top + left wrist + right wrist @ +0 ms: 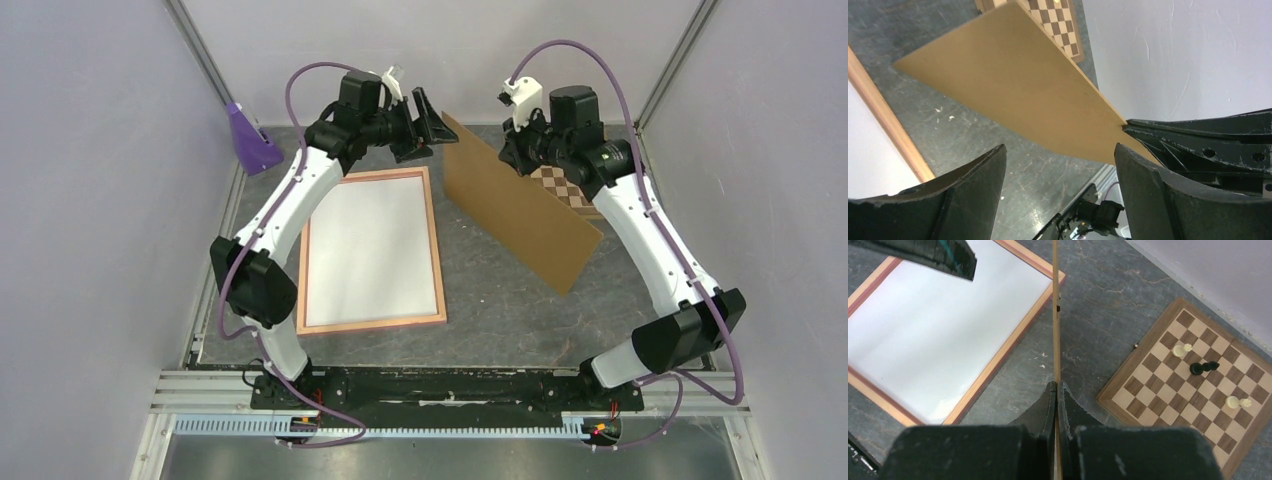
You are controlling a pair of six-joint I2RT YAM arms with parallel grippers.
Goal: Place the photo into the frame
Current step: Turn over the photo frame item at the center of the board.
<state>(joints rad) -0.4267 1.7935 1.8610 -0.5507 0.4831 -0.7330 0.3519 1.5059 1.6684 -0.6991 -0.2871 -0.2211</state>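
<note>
Our right gripper pinches the board by its edge; left gripper gapes empty near its corner. The frame lies flat, white sheet inside, maybe the photo's back. We fear the board pivoting onto it.

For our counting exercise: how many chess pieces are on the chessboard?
3: the far cream piece, the black piece mid-board, and the near cream piece by the right edge. The chessboard runs off-frame, so more may be hidden.
</note>
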